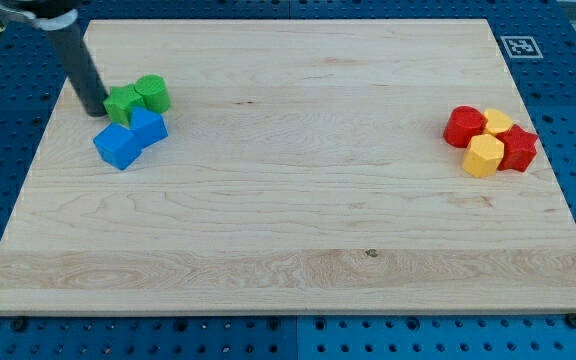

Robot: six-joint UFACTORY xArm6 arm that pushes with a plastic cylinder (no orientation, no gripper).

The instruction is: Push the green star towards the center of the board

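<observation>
The board (288,200) was seen nearly bare across its middle. 2 clusters were noted: 1 near the view's top left, 1 at the view's right.

Top-left cluster: the green star (123,103) was found touching a green cylinder (153,93) on its right, with 2 blue blocks below, a blue block (149,127) just under the star and a blue cube (117,146) further down and to the left.

My tip (92,110) was observed resting against the star's left side, touching or all but touching; the exact contact could not be resolved. Nothing was held by the rod, since it has no means of grasping.

Key relation: the star lay directly to the right of the tip, and the board's centre lay further right and somewhat lower. A rightward, slightly downward push was judged suitable. The cylinder and the upper blue block stood in that path and were judged likely to be carried along.

Right cluster, well apart and not involved: a red cylinder (464,126), a yellow block (498,122), a red star (518,149), a yellow hexagon (484,156).
</observation>
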